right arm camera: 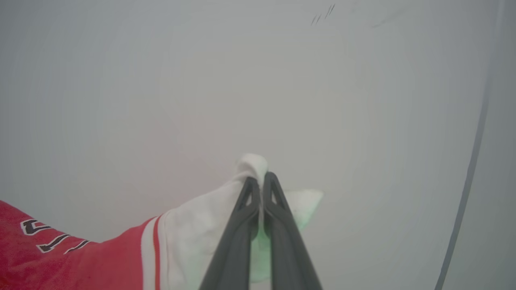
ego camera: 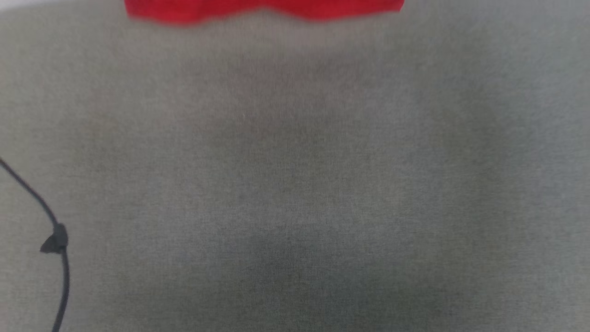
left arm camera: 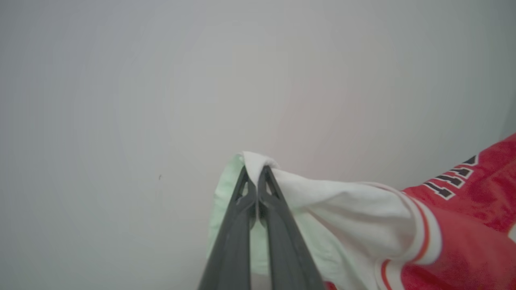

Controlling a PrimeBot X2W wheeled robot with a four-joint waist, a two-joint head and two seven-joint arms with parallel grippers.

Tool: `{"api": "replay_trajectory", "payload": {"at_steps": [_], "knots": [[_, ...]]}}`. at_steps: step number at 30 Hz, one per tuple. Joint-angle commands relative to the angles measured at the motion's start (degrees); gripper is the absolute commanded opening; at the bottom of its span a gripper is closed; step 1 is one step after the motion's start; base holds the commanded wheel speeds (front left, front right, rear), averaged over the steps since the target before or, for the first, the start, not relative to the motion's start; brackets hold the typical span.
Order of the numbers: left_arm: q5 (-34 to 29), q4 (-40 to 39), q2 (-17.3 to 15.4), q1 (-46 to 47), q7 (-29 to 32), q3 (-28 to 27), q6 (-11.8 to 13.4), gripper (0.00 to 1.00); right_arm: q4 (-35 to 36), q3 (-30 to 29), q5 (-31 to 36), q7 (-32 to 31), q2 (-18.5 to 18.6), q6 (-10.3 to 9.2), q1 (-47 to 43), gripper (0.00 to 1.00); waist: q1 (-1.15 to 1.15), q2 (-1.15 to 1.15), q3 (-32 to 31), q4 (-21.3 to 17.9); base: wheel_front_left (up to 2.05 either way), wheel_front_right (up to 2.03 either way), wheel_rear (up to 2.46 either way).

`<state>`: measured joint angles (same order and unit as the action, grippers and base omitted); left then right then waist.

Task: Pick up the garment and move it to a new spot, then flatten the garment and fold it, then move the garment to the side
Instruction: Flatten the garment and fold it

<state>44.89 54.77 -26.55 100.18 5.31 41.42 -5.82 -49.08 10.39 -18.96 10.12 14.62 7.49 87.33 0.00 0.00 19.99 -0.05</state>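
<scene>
1. The grey tabletop [ego camera: 295,184] is stretching across the head view, blurred and soft, with a dim shadow sitting at its lower middle. In both wrist views a pale, hazy backdrop is showing behind the fingers.
2. The garment [ego camera: 262,10] is showing at the top edge of the head view as a red strip. The frame is cutting it off, so the rest is falling outside the picture, and it is lifted.
   - In the left wrist view the garment [left arm camera: 463,225] is running from the centre to the lower right. A white sleeve with striped trim is leading into the red body, and the right edge is clipping the black, white-outlined lettering.
   - In the right wrist view the garment [right arm camera: 80,257] is running from the centre to the lower left, its lettering too cropped to read.
3. The left gripper [left arm camera: 256,171] is pinching a bunched fold of white sleeve. Its jaws are clenched together on the cloth, which is poking out past the tips. The fingers are partly hiding a pale greenish fold beneath.
4. The right gripper [right arm camera: 261,179] is doing likewise, its jaws clamped tight on the other white sleeve.
5. A dark cable [ego camera: 55,240] with a small clip is curving through the lower left of the head view, cut off by the frame. A thin dark line [right arm camera: 471,161] is running down the right side of the right wrist view, too blurred to identify.
</scene>
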Motion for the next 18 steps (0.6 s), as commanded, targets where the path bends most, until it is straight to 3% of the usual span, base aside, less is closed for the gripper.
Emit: {"api": "replay_trajectory", "payload": {"at_steps": [1,5,9,18], "knots": [[-0.9,1.4,0.8,1.7,-3.7,-0.4,0.0,0.0,-1.9,-0.3,2.4,2.9,0.4,0.01,1.9,0.0,0.0,0.0,3.8,0.6,0.0,0.0,0.0],[-2.3,4.3,2.3,2.7,-10.6,0.3,-0.3,0.0,-4.3,-0.1,6.9,5.0,0.2,0.01,3.4,0.0,0.0,0.0,5.0,1.3,0.0,0.0,0.0],[-1.8,6.9,3.4,0.2,-12.6,0.9,-0.9,0.0,-6.1,0.9,8.0,5.1,-0.1,0.01,1.6,0.0,0.0,0.0,4.6,1.9,0.0,0.0,0.0],[3.9,7.8,5.9,-14.1,-6.2,4.8,-1.6,0.0,-10.8,7.4,-1.0,1.8,-1.3,0.01,-8.6,0.0,0.0,0.0,0.3,3.8,0.0,0.0,0.0]]}}
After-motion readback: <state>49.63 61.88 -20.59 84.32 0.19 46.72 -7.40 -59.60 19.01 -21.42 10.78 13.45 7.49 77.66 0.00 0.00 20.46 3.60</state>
